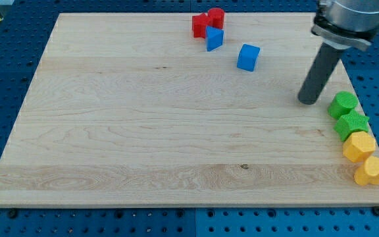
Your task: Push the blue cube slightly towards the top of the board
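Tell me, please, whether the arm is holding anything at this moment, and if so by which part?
Nothing is held. My tip rests alone on the board, to the view's right of the blue cube, touching no block.

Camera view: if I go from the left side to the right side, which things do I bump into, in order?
Red blocks → blue block → blue cube → my tip → green blocks → yellow blocks.

The grey metal arm housing (347, 16) above the straight dark rod (321, 72) is cut off by the frame's edge at twelve o'clock. The red plastic block (200, 25) is partly hidden at its four o'clock corner behind the blue wedge-like block (214, 38), whose exact shape is unclear.
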{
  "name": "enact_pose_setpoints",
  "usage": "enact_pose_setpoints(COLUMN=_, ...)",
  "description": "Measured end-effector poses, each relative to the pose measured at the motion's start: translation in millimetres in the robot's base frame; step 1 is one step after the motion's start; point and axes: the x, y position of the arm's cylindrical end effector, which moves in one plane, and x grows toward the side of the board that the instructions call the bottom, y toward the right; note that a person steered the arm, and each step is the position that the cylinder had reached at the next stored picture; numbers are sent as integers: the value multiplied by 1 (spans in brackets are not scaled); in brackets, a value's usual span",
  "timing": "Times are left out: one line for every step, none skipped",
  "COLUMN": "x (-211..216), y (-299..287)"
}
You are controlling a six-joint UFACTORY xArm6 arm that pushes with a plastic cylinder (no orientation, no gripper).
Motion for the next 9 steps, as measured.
enact_pose_setpoints(x=-7, y=-41)
enact_pose_setpoints(x=-19, y=-72)
enact_pose_setpoints(x=-47, y=-101)
enact_pose_setpoints(x=-52, y=-104)
enact_pose_setpoints(x=-57, y=-104)
enact_pose_setpoints(x=-59, y=-104)
enact_pose_setpoints(x=-64, y=-104)
enact_pose_setpoints(x=-75, y=-104)
enact_pose_setpoints(x=-88, y=-104)
